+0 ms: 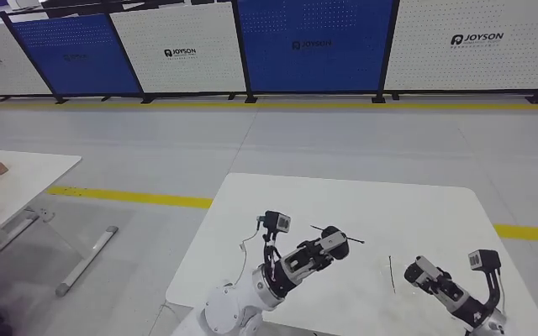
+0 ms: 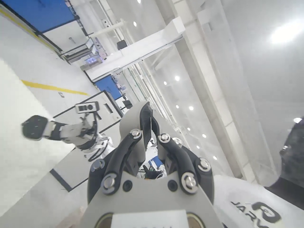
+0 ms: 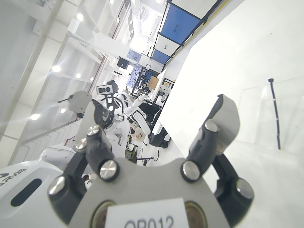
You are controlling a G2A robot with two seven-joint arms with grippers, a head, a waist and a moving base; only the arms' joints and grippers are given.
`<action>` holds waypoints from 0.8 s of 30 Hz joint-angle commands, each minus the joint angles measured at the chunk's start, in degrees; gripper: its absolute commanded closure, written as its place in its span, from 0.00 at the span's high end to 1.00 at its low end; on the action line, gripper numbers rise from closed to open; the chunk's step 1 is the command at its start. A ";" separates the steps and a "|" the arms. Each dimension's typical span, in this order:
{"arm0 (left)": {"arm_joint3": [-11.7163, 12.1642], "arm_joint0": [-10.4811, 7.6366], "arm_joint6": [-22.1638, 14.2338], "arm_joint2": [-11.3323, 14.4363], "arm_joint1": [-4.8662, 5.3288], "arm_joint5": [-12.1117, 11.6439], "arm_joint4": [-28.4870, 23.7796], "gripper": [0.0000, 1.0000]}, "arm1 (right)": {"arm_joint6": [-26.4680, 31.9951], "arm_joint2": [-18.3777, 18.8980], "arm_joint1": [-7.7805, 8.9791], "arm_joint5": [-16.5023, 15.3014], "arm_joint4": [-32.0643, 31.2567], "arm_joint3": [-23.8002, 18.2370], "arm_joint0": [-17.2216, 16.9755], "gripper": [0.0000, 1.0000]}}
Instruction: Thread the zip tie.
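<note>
Left wrist view has the left gripper [image 2: 147, 111] with its fingers pressed together, the black pads face to face and no gap between them. The top view shows what they have hold of: a thin black zip tie [image 1: 354, 239], pinched partway along its length so that an end sticks out on each side of the fingers. The strap is held clear of the white worktop [image 1: 403, 197]. In the right wrist view the same strap pokes out of that gripper as a short dark stub, well away from the camera.

The right gripper [image 3: 156, 103] has its fingers spread wide apart with nothing between them. In the top view it sits well above the worktop on the robot's right side, well apart from the left gripper. Just beside it, between the two grippers, a second zip tie [image 3: 275, 116] lies flat and straight on the worktop, with a small square head at one end. It touches neither gripper.

Beyond the worktop the top view shows a grey floor crossed by a yellow line [image 1: 126, 197]. The corner of another white table [image 1: 34, 172] stands at the edge on the robot's left. A row of blue and white pegboard panels [image 1: 311, 42] closes off the far side.
</note>
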 commanded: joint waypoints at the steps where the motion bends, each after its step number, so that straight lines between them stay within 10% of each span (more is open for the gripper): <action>1: 3.34 -1.40 0.70 0.91 -0.13 2.29 0.73 0.00 | 0.00 0.00 0.00 0.00 0.00 0.00 0.00 1.00; 7: 13.23 -5.82 1.79 4.32 -0.89 5.97 -0.92 0.00 | 0.00 0.00 0.00 0.00 0.00 0.00 0.00 1.00; 15: 21.26 -9.98 5.27 7.04 -1.90 3.59 -1.07 0.00 | 0.00 0.00 0.00 0.00 0.00 0.00 0.00 1.00; 20: 19.22 -10.66 6.00 7.64 -2.13 1.42 -0.52 0.00 | 0.00 0.00 0.00 0.00 0.00 0.00 0.00 1.00; 24: 11.65 -8.17 4.48 6.12 -1.54 -1.07 0.31 0.00 | 0.00 0.00 0.00 0.00 0.00 0.00 0.00 1.00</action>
